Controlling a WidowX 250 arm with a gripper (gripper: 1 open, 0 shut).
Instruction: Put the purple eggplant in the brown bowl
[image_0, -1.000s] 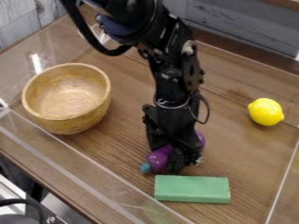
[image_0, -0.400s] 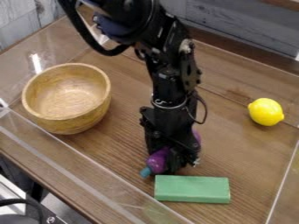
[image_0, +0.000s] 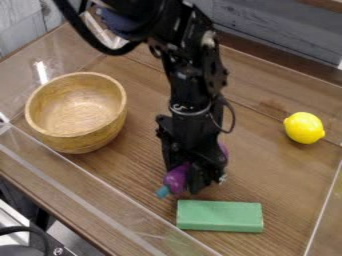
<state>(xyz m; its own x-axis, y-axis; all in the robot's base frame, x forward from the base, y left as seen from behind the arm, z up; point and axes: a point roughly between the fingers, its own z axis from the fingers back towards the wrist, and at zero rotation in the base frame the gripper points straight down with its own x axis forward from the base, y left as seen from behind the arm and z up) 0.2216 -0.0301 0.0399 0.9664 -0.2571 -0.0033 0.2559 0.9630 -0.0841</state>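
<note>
Purple eggplant (image_0: 178, 178) sits clenched in the black gripper (image_0: 197, 180), its teal cap poking out. Largest, the brown bowl (image_0: 76, 112) stands on the counter (image_0: 134, 190), left of the gripper in view; next, the green block (image_0: 219, 216) lies just below; smallest, the lemon (image_0: 303, 127), upper right.

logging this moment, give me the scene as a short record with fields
hand: closed on the purple eggplant
eggplant: partly hidden by the hand, teal cap toward the camera's left
brown bowl: upright, left side of view, eggplant not in it
green block: on the table, just nearer the camera than the eggplant
lemon: right side
</note>
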